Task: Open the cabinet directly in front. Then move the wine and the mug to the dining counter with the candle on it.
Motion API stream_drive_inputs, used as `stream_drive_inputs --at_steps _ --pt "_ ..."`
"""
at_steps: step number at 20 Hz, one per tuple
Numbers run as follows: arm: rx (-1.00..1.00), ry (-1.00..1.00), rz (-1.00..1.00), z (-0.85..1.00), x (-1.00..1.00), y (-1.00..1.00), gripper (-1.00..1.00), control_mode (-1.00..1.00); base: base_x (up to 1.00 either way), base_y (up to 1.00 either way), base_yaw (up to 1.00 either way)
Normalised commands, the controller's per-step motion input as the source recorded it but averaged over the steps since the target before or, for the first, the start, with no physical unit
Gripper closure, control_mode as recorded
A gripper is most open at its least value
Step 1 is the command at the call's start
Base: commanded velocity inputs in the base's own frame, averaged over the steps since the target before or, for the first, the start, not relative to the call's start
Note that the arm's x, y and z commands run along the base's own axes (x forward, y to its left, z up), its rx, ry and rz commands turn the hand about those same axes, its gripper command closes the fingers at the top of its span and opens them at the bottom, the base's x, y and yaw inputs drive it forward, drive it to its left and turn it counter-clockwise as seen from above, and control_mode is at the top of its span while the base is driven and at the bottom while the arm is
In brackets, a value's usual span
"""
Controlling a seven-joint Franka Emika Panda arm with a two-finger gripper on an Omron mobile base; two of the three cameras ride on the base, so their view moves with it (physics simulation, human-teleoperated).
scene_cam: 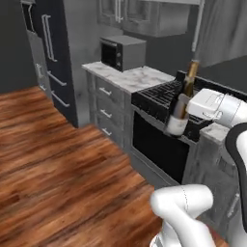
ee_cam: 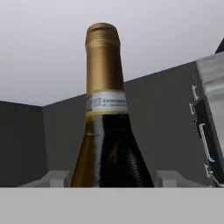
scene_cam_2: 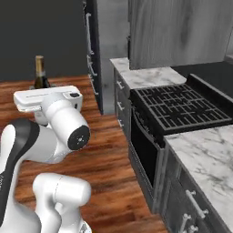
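Note:
My gripper [scene_cam: 181,109] is shut on the wine [scene_cam: 185,94], a dark bottle with a gold foil top and a pale label, held upright over the open wood floor, away from the black stove [scene_cam: 157,98]. The hand view looks up the bottle's neck [ee_cam: 103,65], with the glass body [ee_cam: 109,148] sitting between the fingertips [ee_cam: 54,178]. From the right base view, the foil top and shoulders of the wine [scene_cam_2: 40,73] rise behind my white hand [scene_cam_2: 48,98]. Grey raised-panel wall cabinet doors [scene_cam: 140,17] with bar handles hang above the microwave. The mug, the candle and the dining counter are out of view.
A dark microwave [scene_cam: 123,52] stands on the marble worktop [scene_cam: 135,79] over grey drawers [scene_cam: 108,111]. The stove grates [scene_cam_2: 179,107] lie to my right, with more marble worktop [scene_cam_2: 207,152] nearer. A tall dark fridge [scene_cam: 53,53] stands left. Wood floor [scene_cam: 58,159] spreads open to the left.

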Motion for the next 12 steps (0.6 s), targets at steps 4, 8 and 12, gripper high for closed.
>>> stream_drive_inputs --at_steps 4,8,12 --pt "0.0 0.0 0.0 0.0 0.0 0.0 1.0 1.0 0.0 0.0 1.0" --pt "0.0 0.0 0.0 0.0 0.0 0.0 1.0 1.0 0.0 0.0 1.0" --pt "0.0 0.0 0.0 0.0 0.0 0.0 1.0 1.0 0.0 0.0 1.0"
